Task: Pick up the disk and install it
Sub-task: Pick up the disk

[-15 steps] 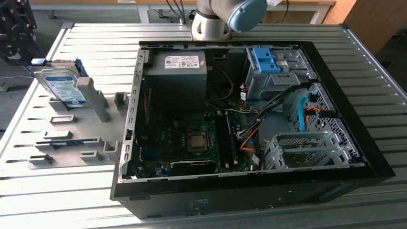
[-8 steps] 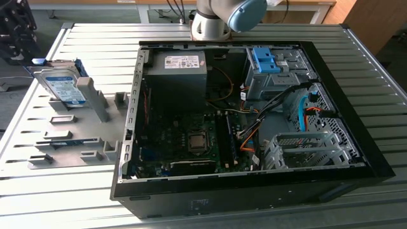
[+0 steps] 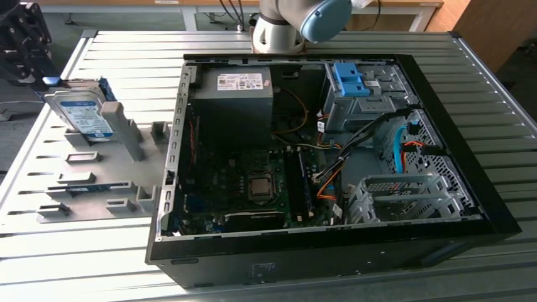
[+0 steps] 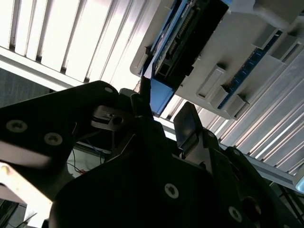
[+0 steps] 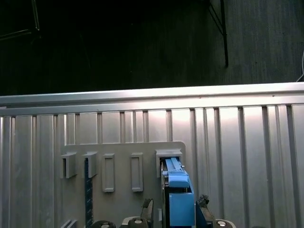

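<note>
Straddling the disk (image 5: 179,211) upright in its rack (image 5: 122,154), tool (image 5: 175,201) open around it.

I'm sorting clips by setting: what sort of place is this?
Probably a robotics lab or test bench for computer assembly. An arm stands at a slatted metal table, an open computer case lies on it, and a disk stands in a grey holder plate beside the case.
</note>
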